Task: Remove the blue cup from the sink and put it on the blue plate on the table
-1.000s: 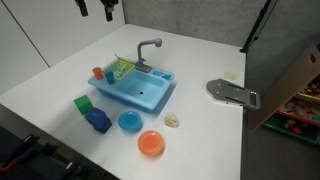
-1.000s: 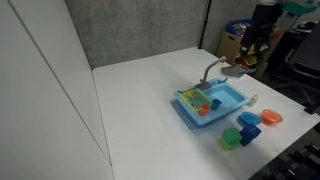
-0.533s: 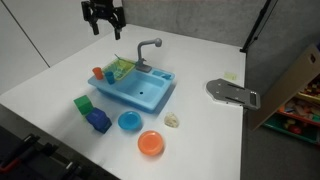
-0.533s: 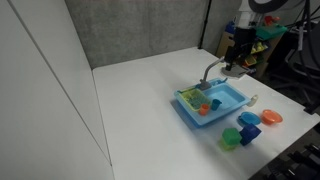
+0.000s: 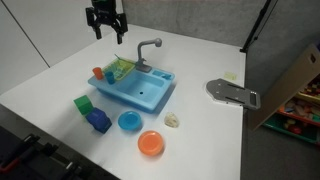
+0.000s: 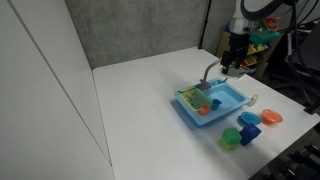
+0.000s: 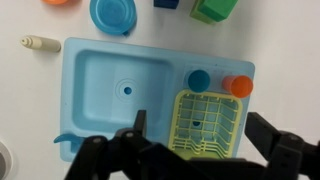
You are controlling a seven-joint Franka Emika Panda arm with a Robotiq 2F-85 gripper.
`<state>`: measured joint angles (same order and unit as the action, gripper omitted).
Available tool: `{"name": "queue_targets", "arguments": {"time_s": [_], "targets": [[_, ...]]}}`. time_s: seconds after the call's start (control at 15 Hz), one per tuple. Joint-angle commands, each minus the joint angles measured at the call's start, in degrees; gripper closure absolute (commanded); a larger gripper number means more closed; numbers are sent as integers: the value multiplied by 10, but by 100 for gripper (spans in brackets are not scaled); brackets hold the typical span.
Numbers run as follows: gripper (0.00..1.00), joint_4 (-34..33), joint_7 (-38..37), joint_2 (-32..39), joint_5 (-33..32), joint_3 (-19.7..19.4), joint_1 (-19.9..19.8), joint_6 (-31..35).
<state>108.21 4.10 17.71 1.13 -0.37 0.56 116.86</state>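
above the white table by a grey wall, the end effector hangs open.

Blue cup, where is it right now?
In the wrist view, the blue cup stands on the sink, right beside the orange cup and next to the yellow-green rack.

No text (or label) can be read anywhere.

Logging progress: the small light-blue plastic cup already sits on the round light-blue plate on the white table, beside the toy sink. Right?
No. The wrist view shows the small light-blue plastic cup in the light-blue toy sink, next to a small orange cup. The round light-blue plate on the white table is bare.
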Motion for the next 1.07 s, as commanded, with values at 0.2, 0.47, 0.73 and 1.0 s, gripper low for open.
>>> {"name": "queue_targets", "arguments": {"time_s": [0.2,0.47,0.73,1.0], "targets": [[0,6,-5,21,-2,9,1,36],[0,-1,-10,48,-5,11,5,74],[0,-8,-12,78,-6,16,13,100],[0,-5,-21,100,-4,20,22,116]]}}
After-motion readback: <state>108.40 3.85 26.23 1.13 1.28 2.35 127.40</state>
